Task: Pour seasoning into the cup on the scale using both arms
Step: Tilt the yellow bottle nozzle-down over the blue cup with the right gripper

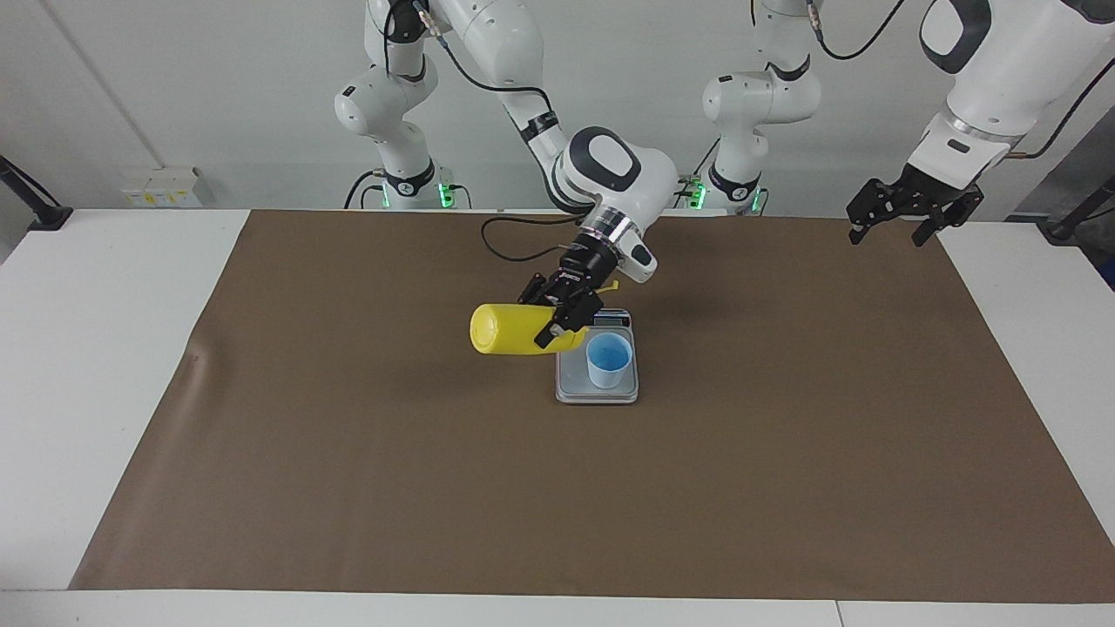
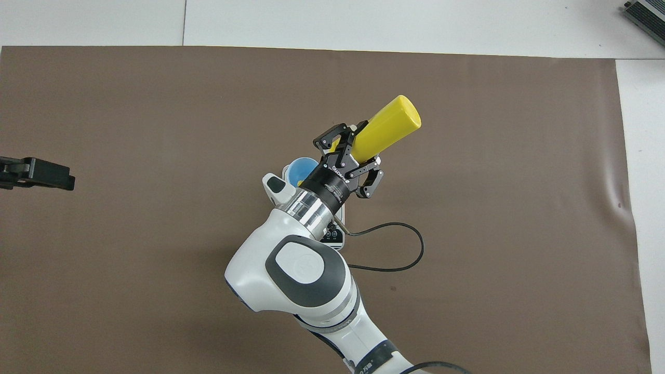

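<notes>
The seasoning [image 1: 510, 329] is pinched by the right pincer [image 1: 564, 318] and held almost level beside the cup [image 1: 608, 360] on the scale [image 1: 598, 390], nozzle end toward the cup, base pointing away from the cup. The left pincer [image 1: 897, 212] waits spread over the surface [image 1: 784, 453]. No legible labels are shown.

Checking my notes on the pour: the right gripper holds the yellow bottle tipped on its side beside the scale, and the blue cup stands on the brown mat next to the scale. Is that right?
One thing is wrong: the blue cup stands on the scale, not on the brown mat, as the facing view shows. The right gripper does hold the yellow bottle tipped sideways beside the scale.
</notes>
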Motion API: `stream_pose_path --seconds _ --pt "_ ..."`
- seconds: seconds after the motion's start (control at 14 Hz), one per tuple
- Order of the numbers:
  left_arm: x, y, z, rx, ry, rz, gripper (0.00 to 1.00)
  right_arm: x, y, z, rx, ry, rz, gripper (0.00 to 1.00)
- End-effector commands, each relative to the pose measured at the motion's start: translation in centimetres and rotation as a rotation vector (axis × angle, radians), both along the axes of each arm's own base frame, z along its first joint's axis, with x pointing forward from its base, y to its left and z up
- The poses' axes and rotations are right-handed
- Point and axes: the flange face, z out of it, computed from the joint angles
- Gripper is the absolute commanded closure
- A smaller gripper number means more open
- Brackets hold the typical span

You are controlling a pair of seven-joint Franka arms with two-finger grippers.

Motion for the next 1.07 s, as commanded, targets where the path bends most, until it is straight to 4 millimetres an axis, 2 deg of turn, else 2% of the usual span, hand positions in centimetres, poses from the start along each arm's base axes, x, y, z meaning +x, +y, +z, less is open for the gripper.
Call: stream_pose_path --seconds 0.0,0.5,0.71,0.78,0.93,1.0 --pt "-0.6 0.2 0.3 -0.002 0.003 -0.010 0.00 -0.1 -0.4 1.2 -0.008 -0.028 -0.006 1.00" --pt "-0.5 0.3 0.3 -0.002 0.005 -0.008 0.00 -0.8 0.3 1.2 0.005 -0.026 -0.010 1.00" --pt "-0.6 0.2 0.3 -0.002 0.003 -0.010 0.00 -1.5 0.4 0.5 0.132 -0.039 -0.075 1.00" --pt "-0.6 0.3 0.3 -0.002 0.003 -0.008 0.00 -1.5 0.3 1.0 0.157 -0.034 -0.088 1.00" --pt "-0.6 0.3 0.3 -0.002 0.003 -0.008 0.00 -1.5 -1.0 3.6 0.295 0.010 -0.154 1.00" --pt "-0.6 0.3 0.3 -0.002 0.003 -0.008 0.00 -0.7 -3.3 5.5 0.395 0.045 -0.201 1.00"
